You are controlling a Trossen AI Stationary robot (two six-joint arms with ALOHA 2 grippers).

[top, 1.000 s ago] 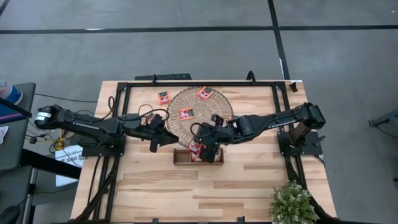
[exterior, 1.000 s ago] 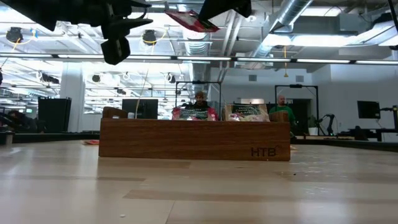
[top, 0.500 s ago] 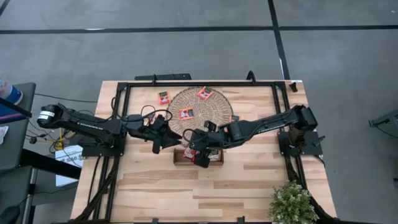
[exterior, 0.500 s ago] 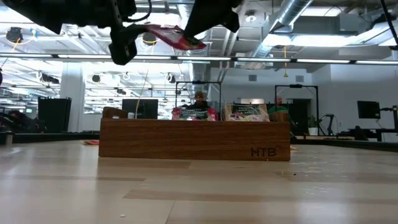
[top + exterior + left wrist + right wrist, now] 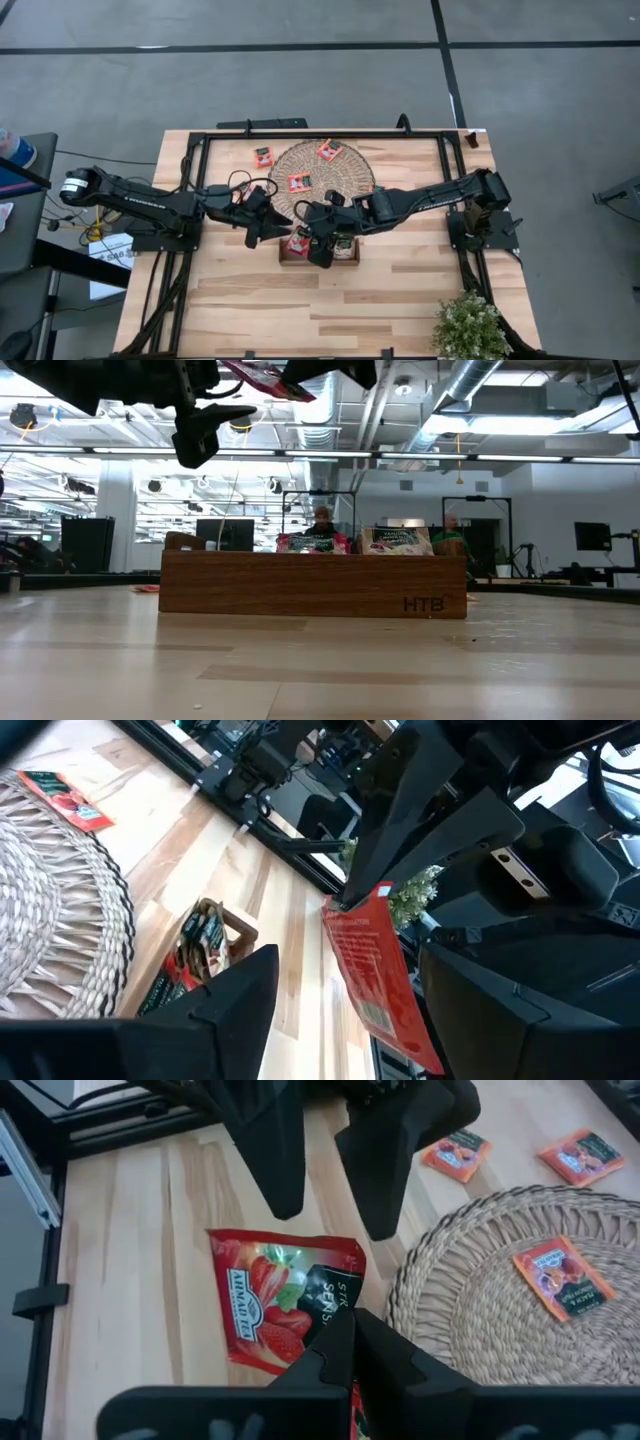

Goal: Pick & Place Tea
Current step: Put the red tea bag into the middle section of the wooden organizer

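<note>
Right gripper [image 5: 303,243] is pinched shut on a red sachet [image 5: 283,1309], holding it in the air over the left end of the tray [image 5: 343,256]. Left gripper [image 5: 272,226] is beside it, fingers [image 5: 235,1000] spread wide, the sachet hanging between them. Looks like a mid-air handover or regrip; next the left likely closes on the sachet before the right lets go. The sachet is flat, glossy foil, flexible. The mat [image 5: 340,175] is round coarse weave with more sachets on it; the tray is brown wood with compartments.
</note>
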